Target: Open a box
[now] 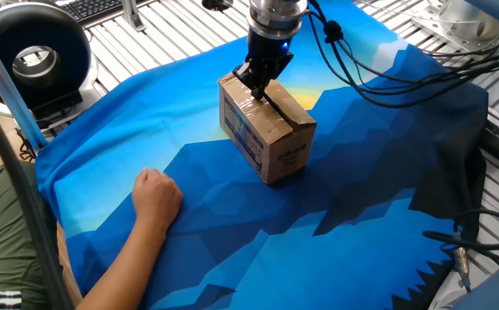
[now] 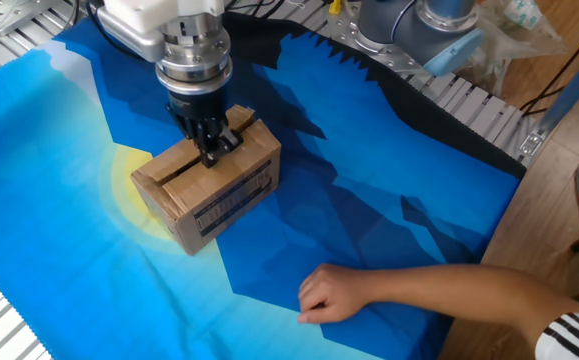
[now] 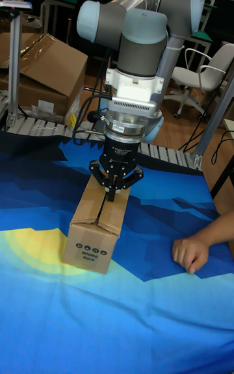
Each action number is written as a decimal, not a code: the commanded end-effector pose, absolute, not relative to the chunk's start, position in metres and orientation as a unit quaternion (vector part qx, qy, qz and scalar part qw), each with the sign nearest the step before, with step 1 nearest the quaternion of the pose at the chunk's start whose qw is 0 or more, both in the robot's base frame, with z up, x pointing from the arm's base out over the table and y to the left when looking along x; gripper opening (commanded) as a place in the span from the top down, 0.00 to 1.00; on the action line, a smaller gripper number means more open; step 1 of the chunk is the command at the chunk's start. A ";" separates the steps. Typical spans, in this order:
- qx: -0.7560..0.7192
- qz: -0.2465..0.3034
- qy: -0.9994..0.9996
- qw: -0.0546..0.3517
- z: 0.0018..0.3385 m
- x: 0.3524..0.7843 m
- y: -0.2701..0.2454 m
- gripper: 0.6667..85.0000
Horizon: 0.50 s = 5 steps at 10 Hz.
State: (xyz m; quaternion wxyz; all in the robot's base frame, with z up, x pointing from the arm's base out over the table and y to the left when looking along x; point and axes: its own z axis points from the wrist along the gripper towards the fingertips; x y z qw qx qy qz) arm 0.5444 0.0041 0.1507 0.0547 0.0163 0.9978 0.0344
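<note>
Box [image 1: 266,129] of brown cardboard stood in the middle of the frame on a blue cloth [image 1: 335,215], its top flaps down with a dark slit between them. Gripper [image 2: 210,152] pointed straight down at that slit, fingers drawn close together and tips at the flaps. Person's hand [image 2: 331,294] rested in a fist on the cloth, lower in the frame, well apart from the box.

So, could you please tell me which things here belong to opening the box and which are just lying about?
Part of the job:
- box, flaps down
- end effector, fingertips at the top seam

Just lying about:
- blue cloth
- person's hand resting on the cloth
- black round device
- keyboard
- big carton behind the table
</note>
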 end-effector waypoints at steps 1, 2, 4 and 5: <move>-0.006 0.019 0.998 0.052 0.154 0.538 -0.014 0.99; -0.015 0.006 0.999 0.052 0.155 0.537 -0.022 0.99; -0.020 -0.007 0.999 0.045 0.159 0.534 -0.029 0.99; -0.021 -0.015 0.999 0.039 0.162 0.532 -0.033 0.99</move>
